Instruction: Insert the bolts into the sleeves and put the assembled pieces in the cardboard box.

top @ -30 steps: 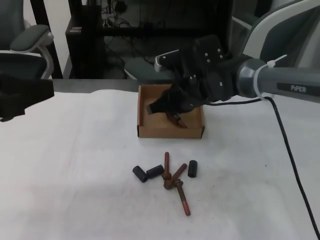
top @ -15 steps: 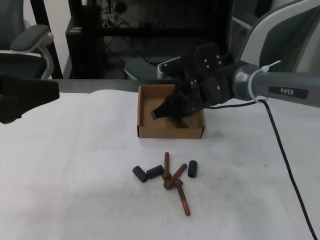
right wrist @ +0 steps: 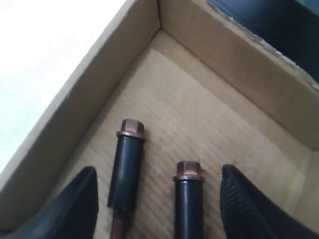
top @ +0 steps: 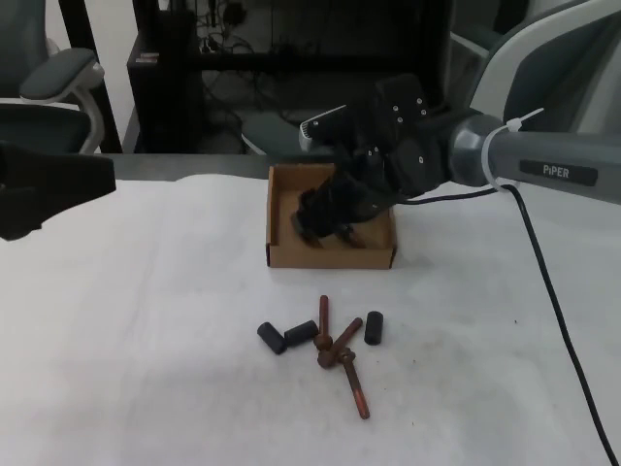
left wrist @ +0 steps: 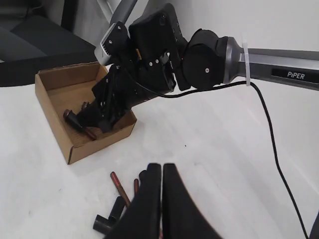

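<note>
Over at the left, the left gripper (left wrist: 161, 169) hangs above the white cloth (top: 146, 340) with its fingers pressed together on nothing, much as it was a second ago. Towards the middle, three loose sleeves (top: 300, 333) and three bolts (top: 354, 383) lie in a small heap on the cloth, just where they were. Beyond them sits the box (top: 330, 256). The right gripper (right wrist: 158, 172) has slid leftward and sunk deeper into it. Its fingers stand wide apart, and two assembled pieces (right wrist: 127, 169) lie loose, side by side, on the box floor between them.
</note>
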### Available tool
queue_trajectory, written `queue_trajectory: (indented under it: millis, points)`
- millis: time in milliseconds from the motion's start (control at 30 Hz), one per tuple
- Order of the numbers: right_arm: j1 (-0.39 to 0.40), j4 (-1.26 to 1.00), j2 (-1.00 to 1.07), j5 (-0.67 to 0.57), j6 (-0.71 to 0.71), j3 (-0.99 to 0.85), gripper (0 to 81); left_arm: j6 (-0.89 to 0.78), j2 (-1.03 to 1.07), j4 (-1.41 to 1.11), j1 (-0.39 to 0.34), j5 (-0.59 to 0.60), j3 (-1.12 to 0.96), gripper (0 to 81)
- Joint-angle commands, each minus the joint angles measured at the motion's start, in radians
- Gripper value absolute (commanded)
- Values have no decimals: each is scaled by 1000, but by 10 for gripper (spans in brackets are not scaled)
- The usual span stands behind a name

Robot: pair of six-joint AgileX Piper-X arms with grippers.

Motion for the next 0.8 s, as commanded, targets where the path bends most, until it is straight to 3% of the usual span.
queue_trajectory:
  millis: [0, 100, 233, 267, 767]
  points:
    - [7, 34, -32, -13, -4, -10, 700, 8, -11, -5, 1, 7, -4, 80]
    - [12, 76, -63, -13, -4, -10, 700, 8, -11, -5, 1, 7, -4, 286]
    - [19, 169, -112, -38, -4, -10, 700, 8, -11, -5, 1, 7, -4, 657]
    - [20, 201, -126, -42, -4, -10, 700, 8, -11, -5, 1, 7, -4, 700]
    - [52, 515, -324, -145, -82, 74, 700, 41, -11, -5, 1, 7, -4, 700]
